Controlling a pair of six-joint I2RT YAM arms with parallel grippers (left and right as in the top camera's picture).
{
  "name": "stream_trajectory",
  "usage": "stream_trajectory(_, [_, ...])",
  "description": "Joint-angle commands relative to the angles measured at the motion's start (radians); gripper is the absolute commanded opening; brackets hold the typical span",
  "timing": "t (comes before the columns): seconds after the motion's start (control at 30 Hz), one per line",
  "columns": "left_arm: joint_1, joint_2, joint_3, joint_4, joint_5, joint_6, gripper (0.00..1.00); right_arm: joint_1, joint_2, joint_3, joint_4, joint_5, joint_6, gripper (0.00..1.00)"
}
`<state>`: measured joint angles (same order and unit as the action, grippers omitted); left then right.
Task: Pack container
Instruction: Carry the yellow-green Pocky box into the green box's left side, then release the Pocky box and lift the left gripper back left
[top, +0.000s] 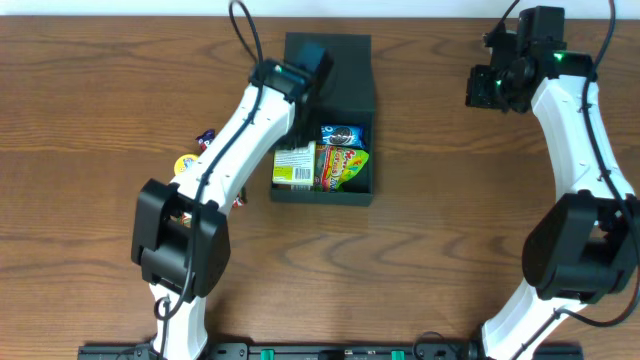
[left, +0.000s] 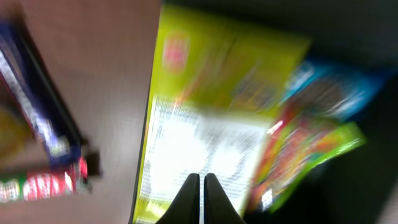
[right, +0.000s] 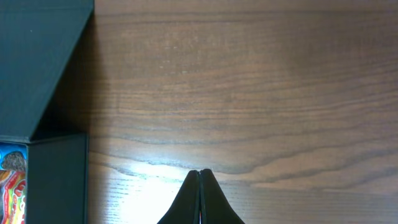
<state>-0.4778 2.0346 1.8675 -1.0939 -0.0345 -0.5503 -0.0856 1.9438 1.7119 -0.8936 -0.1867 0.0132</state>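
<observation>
Open-lidded container (top: 348, 90), snack packets (top: 330, 160) inside (yellow one at left), left tool (left: 200, 179) clenched empty above them, right tool (right: 199, 174) clenched empty over worktop (right: 249, 93).

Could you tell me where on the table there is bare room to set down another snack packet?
Bare wood lies between the container and the right arm, in front of the container, and at the far left of the table. It is crowded left of the container, where the left arm hangs over loose snacks.
</observation>
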Motion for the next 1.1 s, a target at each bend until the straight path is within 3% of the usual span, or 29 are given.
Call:
stream_trajectory(0.0, [0.008, -0.027, 0.07, 0.055, -0.108, 0.02, 0.06, -0.005, 0.003, 0.005, -0.003, -0.005, -0.007, 0.02])
stream_trajectory(0.13, [0.008, 0.019, 0.045, 0.169, -0.103, 0.016, 0.06, -0.005, 0.003, 0.005, -0.007, -0.005, -0.007, 0.02])
stream_trajectory(0.33, [0.015, 0.109, 0.037, 0.181, -0.103, -0.008, 0.06, -0.005, 0.003, 0.005, -0.007, -0.005, -0.007, 0.01])
stream_trajectory(0.83, [0.06, 0.187, 0.058, 0.142, -0.017, -0.035, 0.06, -0.005, 0.003, 0.005, -0.002, -0.005, -0.007, 0.02])
stream_trajectory(1.07, [0.06, 0.12, 0.145, -0.017, -0.018, -0.056, 0.06, -0.005, 0.003, 0.005, 0.004, -0.005, -0.007, 0.02])
